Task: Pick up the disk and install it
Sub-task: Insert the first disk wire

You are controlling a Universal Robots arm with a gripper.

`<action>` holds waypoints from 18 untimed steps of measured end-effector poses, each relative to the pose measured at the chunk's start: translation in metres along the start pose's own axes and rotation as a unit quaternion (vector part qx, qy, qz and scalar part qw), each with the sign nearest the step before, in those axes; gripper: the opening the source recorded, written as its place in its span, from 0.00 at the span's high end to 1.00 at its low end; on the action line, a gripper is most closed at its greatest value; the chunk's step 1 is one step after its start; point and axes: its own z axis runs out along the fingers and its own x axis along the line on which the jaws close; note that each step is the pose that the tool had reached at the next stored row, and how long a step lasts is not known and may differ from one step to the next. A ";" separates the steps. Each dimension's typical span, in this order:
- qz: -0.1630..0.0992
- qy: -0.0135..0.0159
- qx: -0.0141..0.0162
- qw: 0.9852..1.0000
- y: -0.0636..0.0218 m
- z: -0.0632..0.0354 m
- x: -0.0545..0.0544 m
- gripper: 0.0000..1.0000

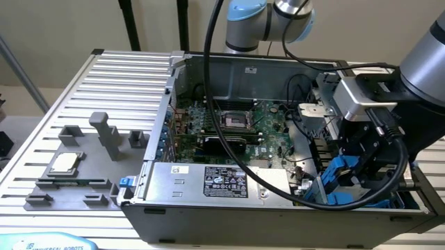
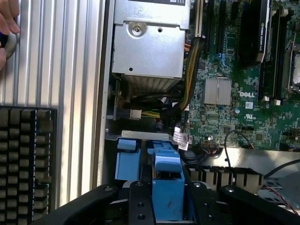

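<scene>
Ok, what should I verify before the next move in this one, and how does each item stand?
1. Grip on the disk by the pincer: ok.
2. Disk inside the computer case, at the exterior view's right: ok.
3. Disk fully seated: cannot tell.
4. Black cable clear of the motherboard: ok, it hangs in the air.
5. Person's hand away from the pincer: ok.

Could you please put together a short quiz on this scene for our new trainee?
1. True or false: the tool is closed on the disk.
2. Where does the small chip lie? A) in the tool; B) on the grey holder beside the case; C) on top of the disk.
3. Fill in: the disk's plastic frame is ____.
Key: 1 true; 2 B; 3 blue.
</scene>
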 end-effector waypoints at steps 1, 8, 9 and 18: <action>-0.001 0.000 0.000 1.000 0.0000 0.0009 0.000 0.67; -0.003 0.000 0.000 1.000 0.0002 0.0022 0.000 0.62; -0.003 0.000 0.000 1.000 0.0002 0.0022 0.000 0.62; -0.003 0.000 -0.001 1.000 -0.0067 -0.0088 0.000 0.62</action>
